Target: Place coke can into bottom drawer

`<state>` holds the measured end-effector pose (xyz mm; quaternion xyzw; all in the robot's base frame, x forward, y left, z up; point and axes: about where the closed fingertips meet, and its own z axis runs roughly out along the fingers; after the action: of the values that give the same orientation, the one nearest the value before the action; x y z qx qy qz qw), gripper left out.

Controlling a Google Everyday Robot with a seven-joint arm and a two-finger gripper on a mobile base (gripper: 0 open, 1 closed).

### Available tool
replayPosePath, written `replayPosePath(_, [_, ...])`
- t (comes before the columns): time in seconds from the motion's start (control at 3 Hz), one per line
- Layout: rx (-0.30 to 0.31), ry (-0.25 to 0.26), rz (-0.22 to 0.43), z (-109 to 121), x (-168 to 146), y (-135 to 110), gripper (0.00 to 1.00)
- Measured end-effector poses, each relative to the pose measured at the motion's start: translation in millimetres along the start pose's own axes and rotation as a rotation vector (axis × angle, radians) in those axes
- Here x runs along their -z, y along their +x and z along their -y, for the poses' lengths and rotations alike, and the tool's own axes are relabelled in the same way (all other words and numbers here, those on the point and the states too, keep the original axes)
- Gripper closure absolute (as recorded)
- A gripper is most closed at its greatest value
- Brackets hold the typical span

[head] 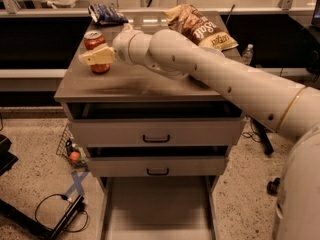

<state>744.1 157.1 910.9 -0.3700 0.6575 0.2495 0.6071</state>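
1. Camera view, taking the cabinet (150, 84) as landmark: the coke can (94, 41) stands upright on the cabinet's top, near its left edge.
2. The gripper (89, 59) is at the can, lying across the front of its body about halfway up, so the silver top and the red base show above and below it. It is still open, not yet clamped on the can.
3. The arm (215, 74) reaches in from the lower right and crosses the cabinet's top diagonally toward the can.
4. At the foot of the cabinet the bottom drawer (157, 204) is pulled out toward the camera, a shallow grey tray with side rails, well apart from the can.
5. Above it sit the two upper drawers, the top one (115, 132) and the middle one (120, 168), each with a black handle.
6. On the back edge of the cabinet's top lie a brown chip bag (200, 26), right of centre, and a blue packet (106, 14) just behind the can.
7. On the floor left of the cabinet there is a cross of blue tape (77, 184) and a black cable (47, 209)
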Motion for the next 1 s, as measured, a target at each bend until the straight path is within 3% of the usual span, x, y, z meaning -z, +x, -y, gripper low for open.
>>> replayPosePath(0.33, [-0.032,-0.024,0.008,-12.1,-17.4,-5.6,0.18])
replayPosePath(1.0, [-0.071,-0.054,0.008,-25.1,-35.3,-8.2,0.64])
